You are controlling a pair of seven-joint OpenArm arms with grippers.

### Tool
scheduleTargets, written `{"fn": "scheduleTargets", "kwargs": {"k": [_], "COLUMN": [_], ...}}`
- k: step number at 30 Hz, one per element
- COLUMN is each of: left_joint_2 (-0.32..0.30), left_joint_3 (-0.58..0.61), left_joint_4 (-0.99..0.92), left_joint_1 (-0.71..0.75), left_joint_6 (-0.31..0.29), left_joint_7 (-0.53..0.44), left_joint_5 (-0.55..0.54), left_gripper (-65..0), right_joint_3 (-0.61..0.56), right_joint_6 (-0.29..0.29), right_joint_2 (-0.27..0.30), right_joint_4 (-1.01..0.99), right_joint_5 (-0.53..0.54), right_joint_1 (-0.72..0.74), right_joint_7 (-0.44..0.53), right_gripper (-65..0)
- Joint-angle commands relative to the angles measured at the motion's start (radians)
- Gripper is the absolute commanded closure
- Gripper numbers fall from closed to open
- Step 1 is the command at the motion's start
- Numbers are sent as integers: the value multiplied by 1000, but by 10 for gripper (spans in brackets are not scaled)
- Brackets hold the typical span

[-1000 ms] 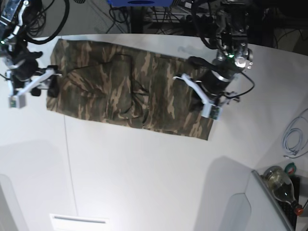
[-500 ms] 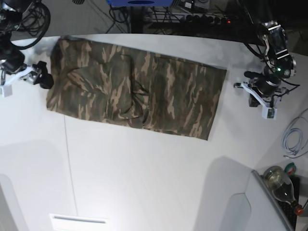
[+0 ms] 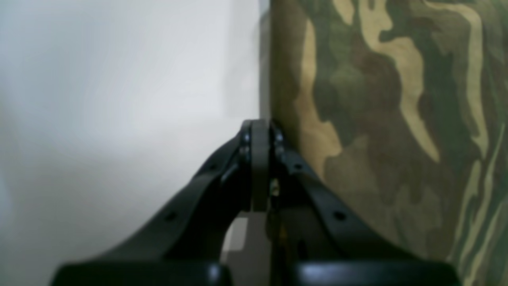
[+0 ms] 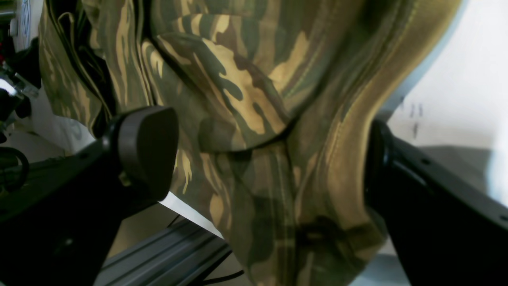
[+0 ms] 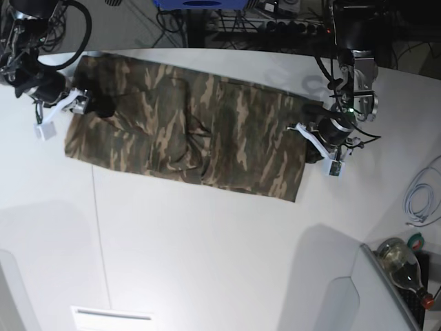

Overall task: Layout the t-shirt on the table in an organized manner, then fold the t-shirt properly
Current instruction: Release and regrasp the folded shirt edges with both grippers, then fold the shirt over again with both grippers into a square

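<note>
The t-shirt (image 5: 186, 138) lies spread flat on the table (image 5: 207, 255) as a long camouflage strip stretched between my two grippers, with a few creases near its middle. My right gripper (image 5: 72, 110) sits at one short end, its jaws spread wide with a bunched fold of cloth (image 4: 254, 159) lying between the two fingers (image 4: 147, 151); I cannot tell whether either pad touches it. My left gripper (image 3: 260, 131) is at the opposite end, jaws pressed together with nothing between them, its tip just beside the straight hem (image 3: 278, 79) over bare white tabletop. Beyond it, at the table's corner, lie a coiled white cable (image 5: 420, 200) and a glass bottle (image 5: 403, 269).
</note>
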Motion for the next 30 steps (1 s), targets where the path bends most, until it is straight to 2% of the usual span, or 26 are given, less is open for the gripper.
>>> {"fn": "scheduleTargets", "kwargs": {"k": [1, 3, 7, 12, 13, 17, 20, 21, 27, 30], "left_joint_2": [-5, -3, 15, 28, 34, 51, 80, 91, 120, 121], "left_joint_3": [7, 13, 16, 39, 52, 90, 98, 99, 141, 187], "left_joint_4": [10, 17, 17, 19, 19, 19, 51, 69, 140, 145], "left_joint_1": [-3, 0, 1, 9, 9, 20, 35, 49, 75, 69], "left_joint_6": [-6, -6, -6, -6, -6, -6, -6, -6, -6, -5], "left_joint_7": [5, 9, 11, 11, 11, 11, 11, 11, 25, 51], "left_joint_5": [2, 2, 2, 2, 2, 2, 2, 3, 11, 2], "left_gripper": [0, 0, 0, 0, 0, 0, 0, 0, 0, 0], "right_joint_3": [-14, -31, -34, -33, -36, -42, -42, -42, -42, -42], "right_joint_6": [1, 1, 1, 1, 1, 1, 1, -4, -205, -288], "right_joint_2": [6, 6, 14, 41, 41, 51, 52, 52, 46, 25], "right_joint_4": [5, -6, -90, -132, -132, -107, -37, -3, 263, 382], "right_joint_5": [-15, -15, -18, -16, -16, -21, -23, -23, -18, -16], "right_joint_1": [5, 18, 68, 94, 94, 108, 104, 99, 71, 73], "right_joint_7": [-7, -6, -4, 11, 17, 16, -18, -37, -127, -210], "right_gripper": [-581, -545, -408, -312, -266, 0, -18, -6, -2, -2]}}
